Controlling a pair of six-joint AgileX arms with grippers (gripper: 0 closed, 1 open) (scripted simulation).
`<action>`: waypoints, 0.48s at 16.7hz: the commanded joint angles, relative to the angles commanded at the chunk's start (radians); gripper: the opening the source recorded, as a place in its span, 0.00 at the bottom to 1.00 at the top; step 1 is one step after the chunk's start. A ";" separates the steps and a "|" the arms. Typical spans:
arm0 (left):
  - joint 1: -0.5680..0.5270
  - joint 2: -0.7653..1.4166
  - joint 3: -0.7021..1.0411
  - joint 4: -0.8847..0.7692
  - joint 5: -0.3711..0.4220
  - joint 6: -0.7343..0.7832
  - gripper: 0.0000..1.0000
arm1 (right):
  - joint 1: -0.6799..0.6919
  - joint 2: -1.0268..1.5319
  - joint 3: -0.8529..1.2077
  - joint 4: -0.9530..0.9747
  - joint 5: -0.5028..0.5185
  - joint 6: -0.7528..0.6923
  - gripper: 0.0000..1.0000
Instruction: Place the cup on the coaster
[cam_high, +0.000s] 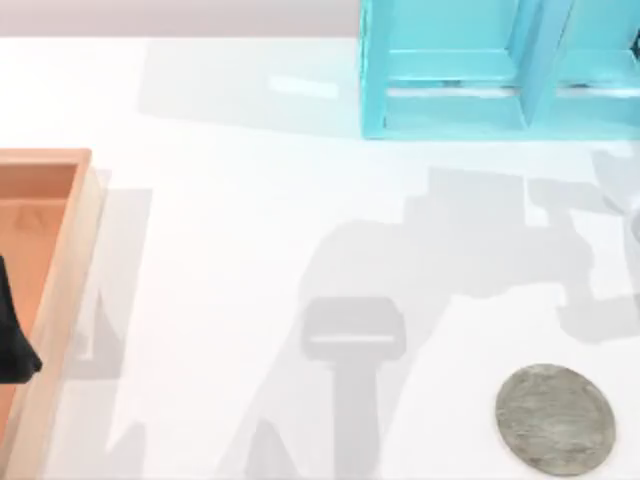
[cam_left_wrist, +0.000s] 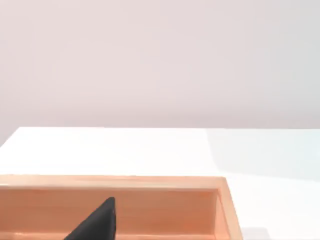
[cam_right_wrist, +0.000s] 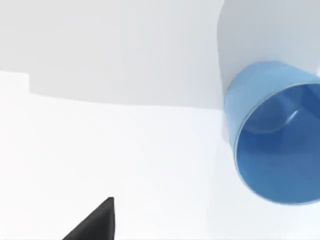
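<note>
Coaster (cam_high: 555, 419) flat on white counter (cam_high: 250, 250), at 5 o'clock in top view. Cup (cam_right_wrist: 272, 132) stands on counter, seen from right wrist camera near right end effector fingertip (cam_right_wrist: 97, 222). Left end effector (cam_high: 12, 335) over wooden tray (cam_high: 70, 290) at 9 o'clock. Cannot tell either end effector's opening. Light-blue shelf unit (cam_high: 450, 110) at 1 o'clock.

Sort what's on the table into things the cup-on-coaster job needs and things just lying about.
Job:
cup, blue, in front of the right wrist camera
coaster, grey disc at the table's near right

Lying about:
shelf unit, light blue, far right
wooden tray, left edge, with the left arm parked over it
</note>
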 joint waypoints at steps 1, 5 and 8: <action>0.000 0.000 0.000 0.000 0.000 0.000 1.00 | 0.000 0.007 -0.033 0.041 0.000 0.000 1.00; 0.000 0.000 0.000 0.000 0.000 0.000 1.00 | 0.000 0.039 -0.177 0.229 0.000 0.000 1.00; 0.000 0.000 0.000 0.000 0.000 0.000 1.00 | -0.001 0.053 -0.233 0.290 0.000 -0.002 1.00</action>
